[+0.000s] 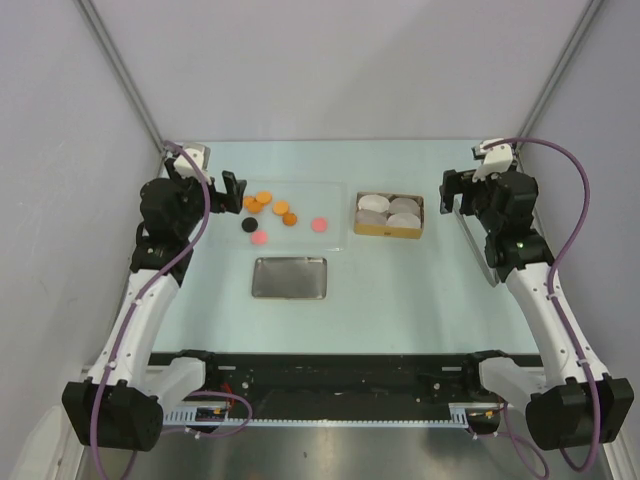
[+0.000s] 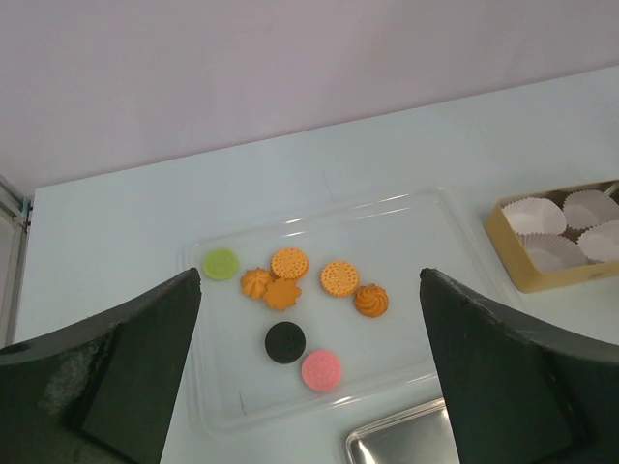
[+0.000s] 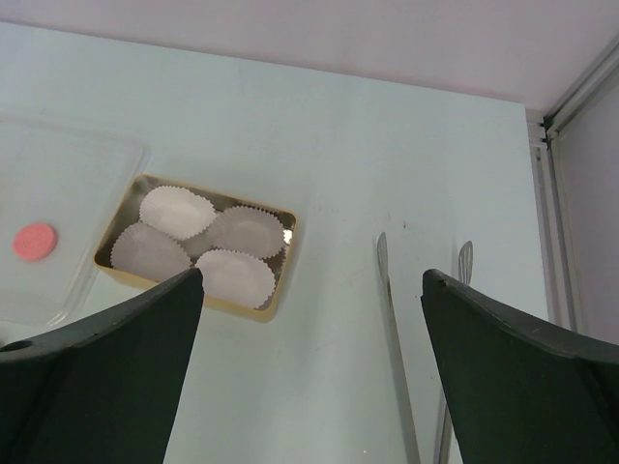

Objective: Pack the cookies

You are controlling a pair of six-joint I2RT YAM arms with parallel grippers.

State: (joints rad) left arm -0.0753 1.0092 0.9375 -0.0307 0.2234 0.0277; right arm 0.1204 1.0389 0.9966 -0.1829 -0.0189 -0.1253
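The green cookie (image 2: 221, 263) shows only in the left wrist view; from above it seems hidden behind the left gripper (image 1: 232, 190). One pink cookie (image 3: 34, 242) is lost behind a finger (image 2: 503, 377) in that wrist view, and the metal tray (image 1: 290, 277) is cut off by the frame edge there. The tongs (image 3: 387, 329) run partly behind a right finger. The cookies (image 2: 283, 294) lie loose on the clear tray (image 2: 406, 208) on the worktop (image 1: 400, 300), left of the box (image 2: 510, 253) of paper cups (image 3: 177, 211). Both arms are raised and bent, the left at the clear tray's left end and the right gripper (image 1: 455, 190) just right of the box; both pairs of fingers are spread wide, grasping nothing.
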